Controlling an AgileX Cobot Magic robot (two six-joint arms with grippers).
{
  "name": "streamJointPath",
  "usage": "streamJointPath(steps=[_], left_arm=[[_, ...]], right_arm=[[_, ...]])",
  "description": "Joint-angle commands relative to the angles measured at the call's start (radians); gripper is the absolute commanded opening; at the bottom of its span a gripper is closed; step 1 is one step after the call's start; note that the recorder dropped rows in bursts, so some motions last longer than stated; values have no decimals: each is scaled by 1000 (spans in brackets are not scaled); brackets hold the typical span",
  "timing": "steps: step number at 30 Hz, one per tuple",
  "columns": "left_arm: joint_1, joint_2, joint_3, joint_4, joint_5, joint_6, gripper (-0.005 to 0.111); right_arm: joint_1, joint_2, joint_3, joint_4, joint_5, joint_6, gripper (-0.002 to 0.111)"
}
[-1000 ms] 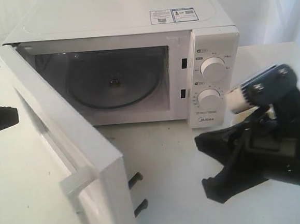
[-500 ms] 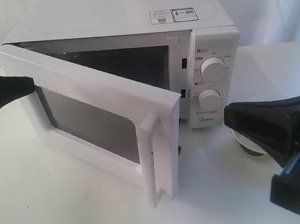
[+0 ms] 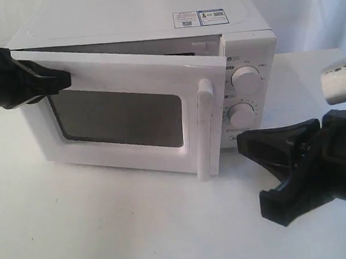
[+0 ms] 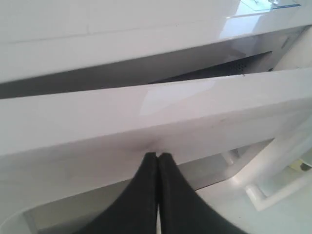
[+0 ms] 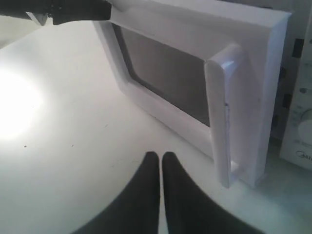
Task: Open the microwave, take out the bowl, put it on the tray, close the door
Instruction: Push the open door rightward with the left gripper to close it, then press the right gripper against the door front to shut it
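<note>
You are pressing the left gripper (image 4: 157, 156), tips together, on the ajar door (image 3: 126, 73) to close it, the right gripper (image 5: 160, 157) idling likewise closed; next, push until it latches.

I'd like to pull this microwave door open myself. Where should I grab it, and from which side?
Take the vertical bar handle near its middle, coming straight in from the front with fingers either side. It stands proud of the door at its free edge, away from the hinged side, so a pull there should swing it most easily.

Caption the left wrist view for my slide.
Shut left claw against the microwave door, which stands slightly ajar.
</note>
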Motion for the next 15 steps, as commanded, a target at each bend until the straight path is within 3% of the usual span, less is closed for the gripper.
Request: streamJointPath(steps=[1,6,15], left_arm=[[-6,23,-37,-19,1,17,0],[-6,33,-44,-17,10,27,0],[-6,17,-44,-1,77,27,0]], right_arm=[[0,54,2,7,-92,0,3],[45,120,2,7,-209,4,3],[280,246,2,-31,-548,81,3]])
